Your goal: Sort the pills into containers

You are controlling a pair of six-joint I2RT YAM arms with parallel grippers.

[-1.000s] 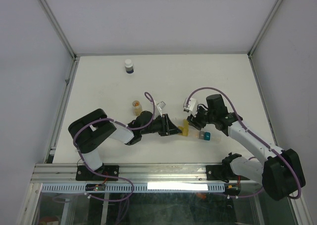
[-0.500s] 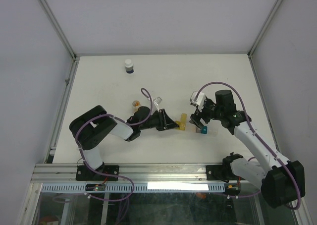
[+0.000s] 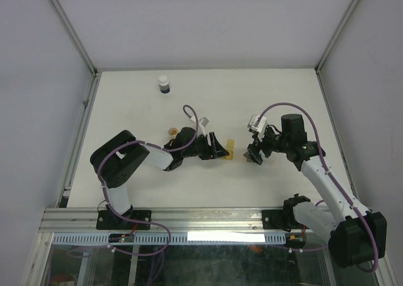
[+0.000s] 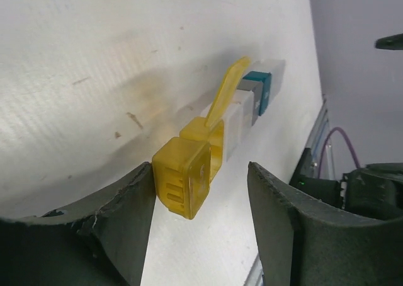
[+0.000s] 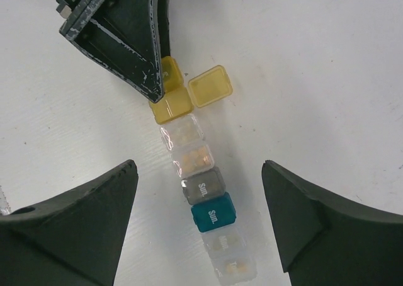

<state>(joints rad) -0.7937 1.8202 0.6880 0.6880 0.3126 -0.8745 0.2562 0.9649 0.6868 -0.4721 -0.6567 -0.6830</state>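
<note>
The row of containers (image 5: 182,131) lies near the middle of the table (image 3: 208,91), between the two arms. At one end is a yellow box (image 5: 170,103) with its hinged lid (image 5: 210,86) flipped open. Next come clear translucent cubes, a grey box (image 5: 203,186) and a teal box (image 5: 214,213), both printed "Sun.", then more clear ones. Tan pills (image 5: 195,155) show through one clear cube.

The left gripper (image 4: 200,172) is spread around the yellow end, one finger against it. The right gripper (image 5: 198,166) hangs over the row, fingers wide apart.

A white bottle (image 3: 164,84) with a dark band stands well apart, near the far edge. The tabletop is matt white and scuffed, with pale grey wall panels (image 3: 38,78) around it.

Containers (image 5: 201,186) beside left claw (image 4: 200,176), below right claw (image 5: 198,166), bottle (image 3: 164,84) behind
</note>
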